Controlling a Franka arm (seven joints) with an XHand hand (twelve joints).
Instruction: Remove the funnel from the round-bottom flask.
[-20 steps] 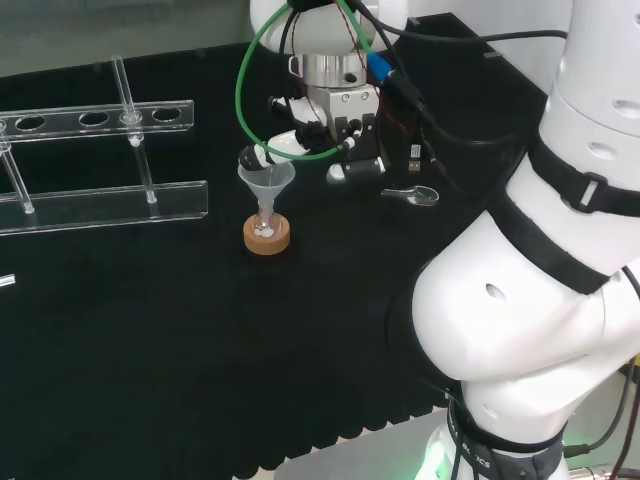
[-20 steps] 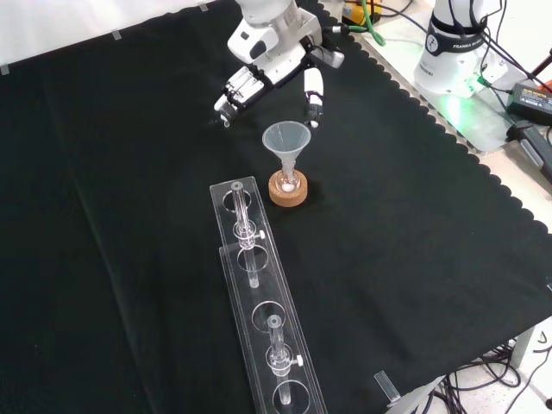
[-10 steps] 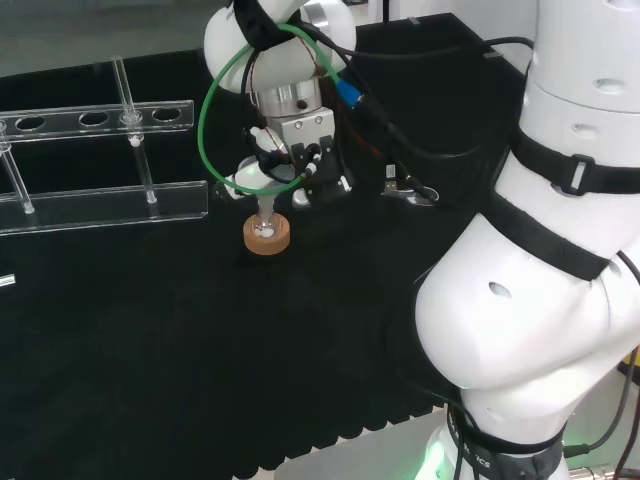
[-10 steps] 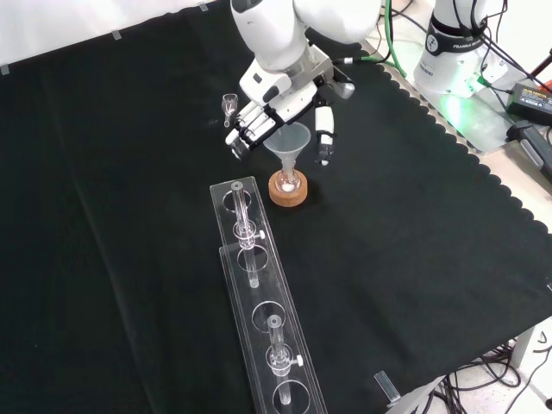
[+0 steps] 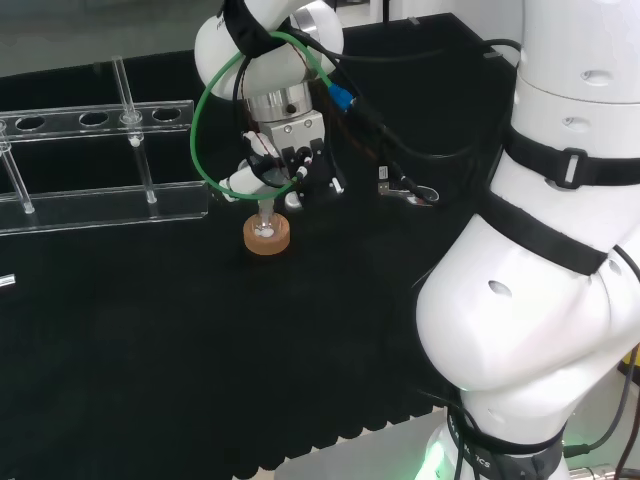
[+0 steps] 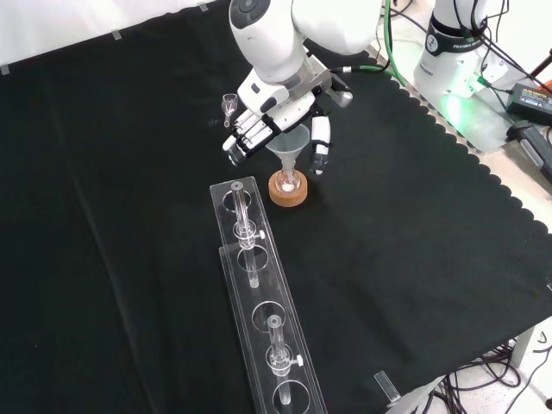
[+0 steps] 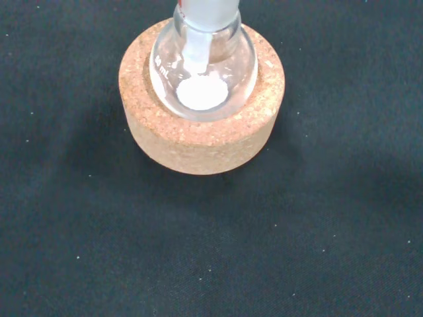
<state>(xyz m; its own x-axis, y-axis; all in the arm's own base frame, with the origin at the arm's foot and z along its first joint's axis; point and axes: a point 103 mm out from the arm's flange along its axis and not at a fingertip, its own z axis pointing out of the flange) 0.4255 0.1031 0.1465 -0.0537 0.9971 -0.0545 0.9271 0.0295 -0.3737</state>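
The funnel (image 6: 290,141) sits with its stem in the flask (image 7: 202,66), which rests in the cork ring (image 6: 287,190). The hand (image 6: 274,114) is above the ring, fingers (image 6: 243,136) spread on one side of the funnel's cone and the thumb (image 6: 320,142) on the other; whether they touch it cannot be told. A white bit lies in the flask's bottom. A clear rack (image 6: 259,293) stands just beside the ring.

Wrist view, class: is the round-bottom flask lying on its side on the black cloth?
No. The round-bottom flask sits upright in the cork ring, with a little white material at its bottom.
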